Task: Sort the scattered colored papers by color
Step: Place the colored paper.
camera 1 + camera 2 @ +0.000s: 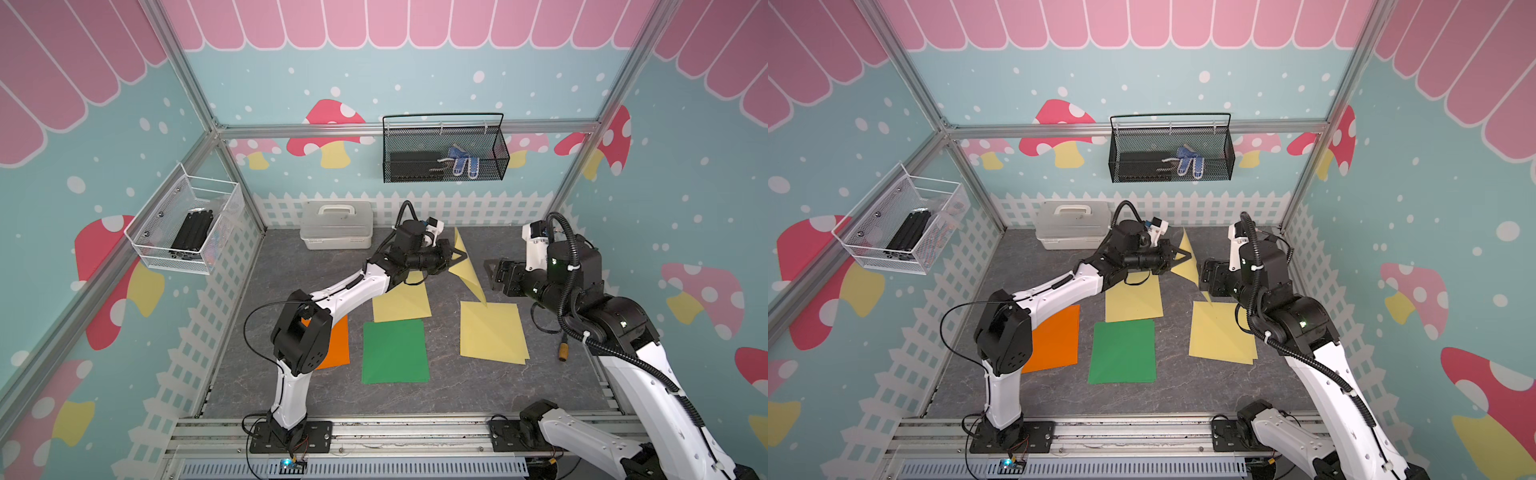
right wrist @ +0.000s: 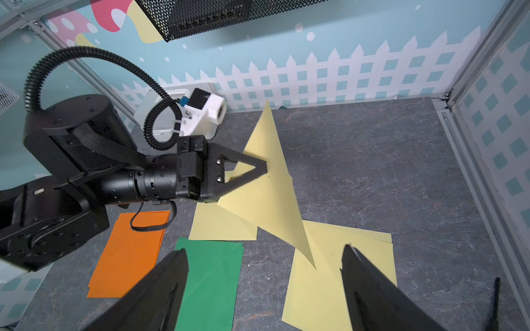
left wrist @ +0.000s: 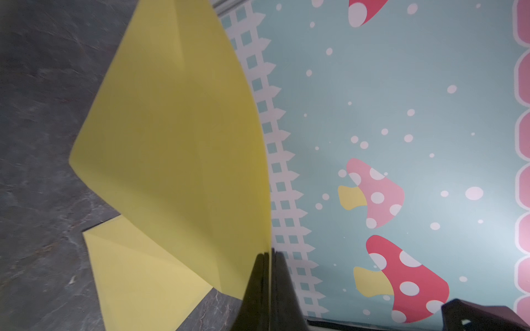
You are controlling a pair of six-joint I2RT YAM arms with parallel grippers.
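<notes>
**Fingers check: the left fingers (image 2: 261,169) clamp the held yellow sheet (image 2: 266,197); stacking step in hand**

1. Confirm the grip. The left fingers are pressed together on one edge of the sheet. It hangs tilted above the counter (image 1: 457,390), its lowest corner at the far edge of the yellow stack (image 1: 492,332). Whether that corner touches the stack cannot be told.
2. Confirm the other arm. The right fingers (image 2: 370,289) stand wide apart, holding nothing, just beside the hanging sheet and over the same stack.
3. Note the rest. A single yellow sheet (image 1: 401,303) lies flat below the left arm, apart from the stack. The green paper (image 1: 395,351) lies just beside it. The orange paper (image 1: 336,345) lies beside the green, partly hidden by the arm.

Treat the current step as moving one yellow sheet onto the yellow stack. Green and orange appear grouped; yellow is not finished.

For the next move, lower the sheet until it lies flat over the stack, then part the left fingers. Keep the right fingers clear of the hanging corner. Expect the thin sheet to curl or slide on release.
</notes>
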